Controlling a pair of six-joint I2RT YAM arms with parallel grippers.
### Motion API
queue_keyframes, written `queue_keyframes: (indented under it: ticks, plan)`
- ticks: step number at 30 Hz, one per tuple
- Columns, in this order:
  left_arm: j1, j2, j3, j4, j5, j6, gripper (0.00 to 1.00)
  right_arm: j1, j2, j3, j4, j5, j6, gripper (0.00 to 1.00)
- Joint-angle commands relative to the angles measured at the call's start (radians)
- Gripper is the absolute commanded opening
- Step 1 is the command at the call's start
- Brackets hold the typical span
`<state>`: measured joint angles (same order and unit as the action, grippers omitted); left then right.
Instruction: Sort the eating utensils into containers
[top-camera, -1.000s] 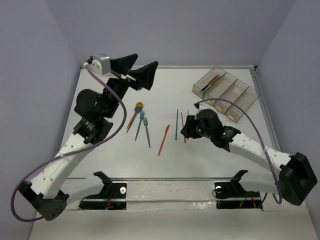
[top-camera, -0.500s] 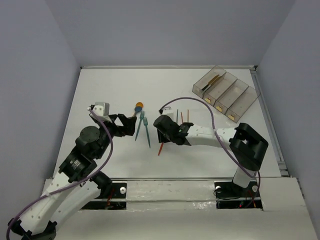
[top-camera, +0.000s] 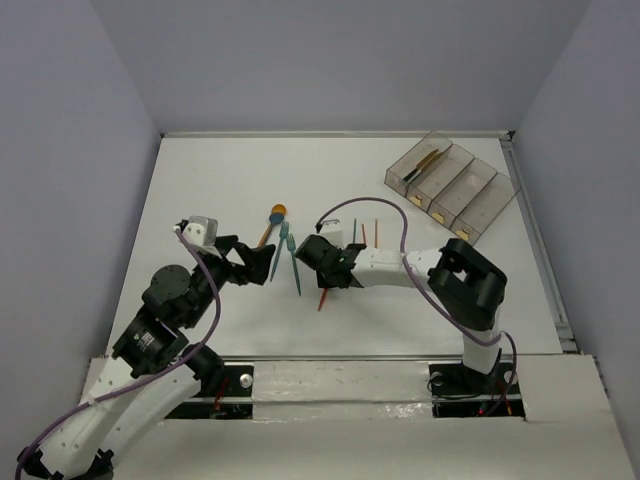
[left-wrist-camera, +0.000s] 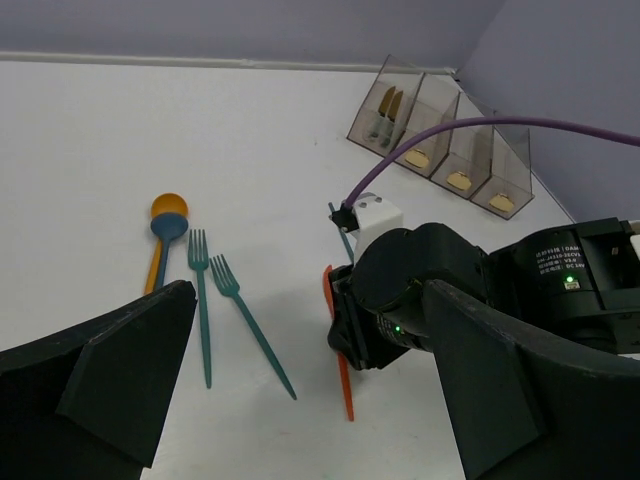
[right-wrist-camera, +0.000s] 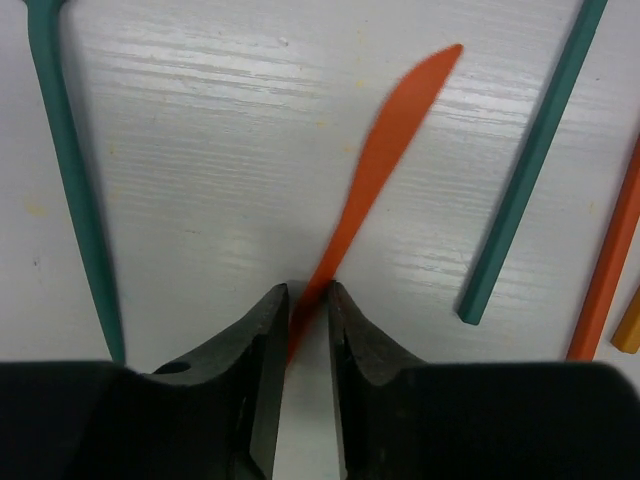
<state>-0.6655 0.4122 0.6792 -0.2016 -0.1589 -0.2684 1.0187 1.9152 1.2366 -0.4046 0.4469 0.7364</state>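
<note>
Containers (top-camera: 468, 190) at 1 o'clock of table (top-camera: 200, 180), well apart; L gripper (left-wrist-camera: 300, 330) at 9, splayed wide, empty; R gripper (right-wrist-camera: 308, 320) mid-table, fingers (right-wrist-camera: 255, 340) close-set astride flat orange knife (right-wrist-camera: 385, 150) lying on the table — clamp can't be told — thin handle may squirt out or pivot if pinch lands off-ctr.

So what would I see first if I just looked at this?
The right gripper sits in the middle of everything, its fingers either side of an orange knife. Two teal forks lie just left of it. Four smoky bins stand at the far right corner.
</note>
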Motion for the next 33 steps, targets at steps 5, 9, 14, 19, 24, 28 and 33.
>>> queue_keyframes:
  ticks: [5, 9, 14, 19, 24, 28, 33]
  plan:
    - [-0.002, -0.009, -0.004, 0.044, 0.033, 0.015, 0.99, 0.004, 0.051, 0.024, -0.013, 0.026, 0.038, 0.07]
    - [0.007, 0.000, -0.006, 0.045, 0.035, 0.017, 0.99, 0.004, 0.044, 0.066, -0.022, 0.082, 0.020, 0.00]
    - [0.007, 0.023, -0.004, 0.039, 0.039, 0.020, 0.99, -0.073, -0.037, 0.089, 0.044, 0.118, -0.044, 0.00]
    - [0.007, 0.027, -0.006, 0.041, 0.038, 0.023, 0.99, -0.259, -0.238, 0.021, 0.228, 0.026, -0.118, 0.00]
    - [0.007, 0.046, -0.001, 0.039, 0.054, 0.037, 0.99, -0.506, -0.268, 0.110, 0.308, -0.053, -0.186, 0.00]
    - [0.007, 0.053, 0.000, 0.037, 0.070, 0.047, 0.99, -0.687, -0.177, 0.236, 0.311, -0.074, -0.183, 0.00]
    - [0.007, 0.042, -0.001, 0.039, 0.068, 0.054, 0.99, -0.882, -0.032, 0.395, 0.291, -0.142, -0.106, 0.00]
